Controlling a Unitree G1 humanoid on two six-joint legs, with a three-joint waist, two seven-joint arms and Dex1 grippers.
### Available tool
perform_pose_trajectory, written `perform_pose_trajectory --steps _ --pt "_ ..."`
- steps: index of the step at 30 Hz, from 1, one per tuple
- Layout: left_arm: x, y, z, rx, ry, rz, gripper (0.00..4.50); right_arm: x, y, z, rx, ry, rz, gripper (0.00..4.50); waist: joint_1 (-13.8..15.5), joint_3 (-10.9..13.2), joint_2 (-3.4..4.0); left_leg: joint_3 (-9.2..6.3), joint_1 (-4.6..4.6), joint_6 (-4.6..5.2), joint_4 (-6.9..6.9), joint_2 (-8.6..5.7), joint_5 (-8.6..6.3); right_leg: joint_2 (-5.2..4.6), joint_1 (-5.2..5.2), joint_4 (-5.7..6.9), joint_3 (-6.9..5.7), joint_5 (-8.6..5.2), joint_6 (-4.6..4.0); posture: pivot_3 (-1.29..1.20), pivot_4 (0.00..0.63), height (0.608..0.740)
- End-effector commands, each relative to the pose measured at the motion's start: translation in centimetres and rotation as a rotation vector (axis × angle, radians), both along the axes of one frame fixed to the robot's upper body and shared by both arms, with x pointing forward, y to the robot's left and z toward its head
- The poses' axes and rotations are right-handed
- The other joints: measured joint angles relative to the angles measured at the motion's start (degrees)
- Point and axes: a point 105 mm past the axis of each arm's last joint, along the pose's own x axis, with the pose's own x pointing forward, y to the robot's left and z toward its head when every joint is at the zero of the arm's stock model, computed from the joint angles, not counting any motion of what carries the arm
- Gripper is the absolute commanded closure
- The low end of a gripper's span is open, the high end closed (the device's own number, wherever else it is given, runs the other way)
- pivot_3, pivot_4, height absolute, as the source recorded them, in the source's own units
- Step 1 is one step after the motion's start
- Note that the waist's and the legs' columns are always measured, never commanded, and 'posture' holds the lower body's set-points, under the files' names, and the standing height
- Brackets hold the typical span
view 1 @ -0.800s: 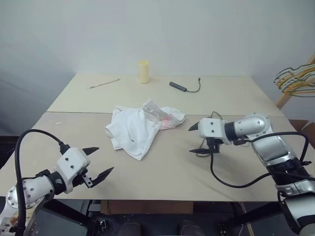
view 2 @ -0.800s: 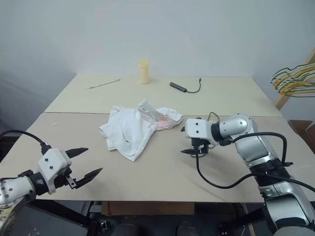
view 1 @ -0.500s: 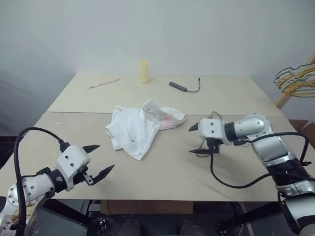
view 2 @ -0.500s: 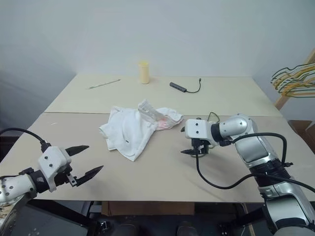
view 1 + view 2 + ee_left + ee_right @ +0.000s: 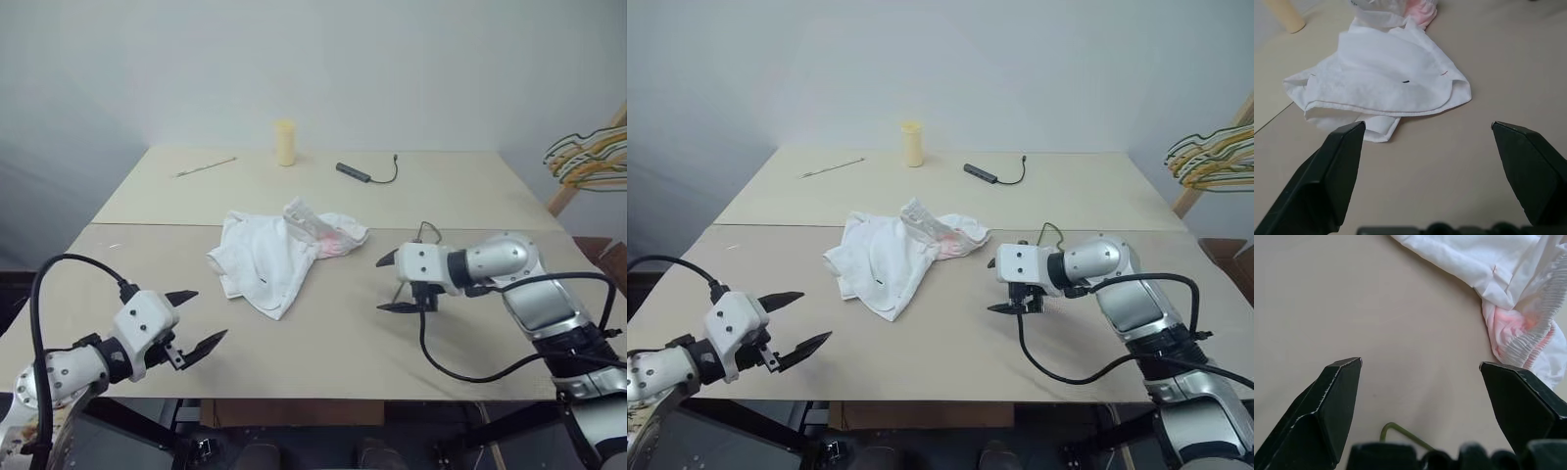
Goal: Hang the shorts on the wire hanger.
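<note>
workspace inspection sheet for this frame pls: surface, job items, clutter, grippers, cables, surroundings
Surface: beige table, seam across the middle.
Job's things: white shorts crumpled at centre, not hung; wire hanger lies under the right gripper, mostly hidden.
Clutter: pale yellow cylinder, thin stick, both at the far edge.
Grippers: left gripper open, empty, near the front edge; right gripper open, empty, right of the shorts.
Cables: black cable with dark adapter at the far side.
Surroundings: bunch of coloured hangers at far right; plain wall.

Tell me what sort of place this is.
Probably a lab or test room: plain tables against a bare wall, crumpled shorts as test material, and a bunch of coloured hangers at the side.
</note>
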Motion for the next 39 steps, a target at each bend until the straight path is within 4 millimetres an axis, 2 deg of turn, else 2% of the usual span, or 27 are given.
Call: perform_pose_trajectory --steps 1,8,16,21,27,35,39 --pt "0.4 -0.3 0.6 -0.002 -0.018 -0.019 0.00 0.2 -0.2 1.7 0.021 -0.062 -0.016 0.03 -0.09 0.00 0.00 0.00 0.00 0.00 0.00 0.01 0.00 0.01 0.00 0.01 0.00 0.00 0.00 0.09 0.000 0.740" --pt "0.9 -1.1 0.6 -0.045 -0.002 -0.042 0.00 0.1 -0.3 1.6 0.026 -0.059 -0.028 0.03 -0.23 0.00 0.00 0.01 -0.01 0.00 0.00 0.00 0.00 0.01 -0.01 -0.01 0.00 0.00 0.00 0.07 0.000 0.740" --pt "1.5 -4.8 -1.3 -0.138 0.065 -0.097 0.00 0.1 0.1 1.8 0.037 -0.069 -0.031 0.03 -0.49 0.00 -0.01 0.01 -0.01 0.00 0.00 -0.01 0.00 0.01 0.02 -0.01 0.01 0.01 0.00 0.04 0.000 0.740" --pt "3.9 -5.9 -2.1 -0.150 0.033 -0.024 0.00 -0.4 0.1 1.0 0.036 -0.060 -0.047 0.03 -0.76 -0.01 -0.02 -0.02 0.01 0.00 0.02 -0.04 0.00 0.02 0.07 0.00 0.01 0.02 0.00 0.02 0.000 0.740" --pt "5.9 -6.6 -3.8 -0.094 0.093 -0.016 0.00 -0.6 0.1 1.1 0.044 -0.063 -0.062 0.03 -2.23 -0.02 -0.02 -0.03 0.01 0.00 0.03 -0.04 0.00 0.06 0.08 -0.02 0.02 0.03 0.01 0.00 0.000 0.740" --pt "6.8 -7.2 -6.8 -0.004 0.290 -0.026 0.00 -0.5 -0.1 1.0 0.028 -0.071 -0.075 0.03 -3.21 -0.02 -0.02 -0.07 0.00 0.00 0.03 -0.05 0.00 0.07 0.09 -0.03 0.02 0.02 0.04 -0.01 0.000 0.740" --pt "7.2 -7.0 -7.6 0.057 0.324 0.007 0.88 -0.4 -0.2 1.1 0.026 -0.075 -0.077 0.00 -3.27 -0.02 -0.02 -0.08 -0.02 0.00 0.03 -0.05 0.00 0.08 0.07 -0.02 0.03 0.02 0.04 -0.01 0.000 0.740"
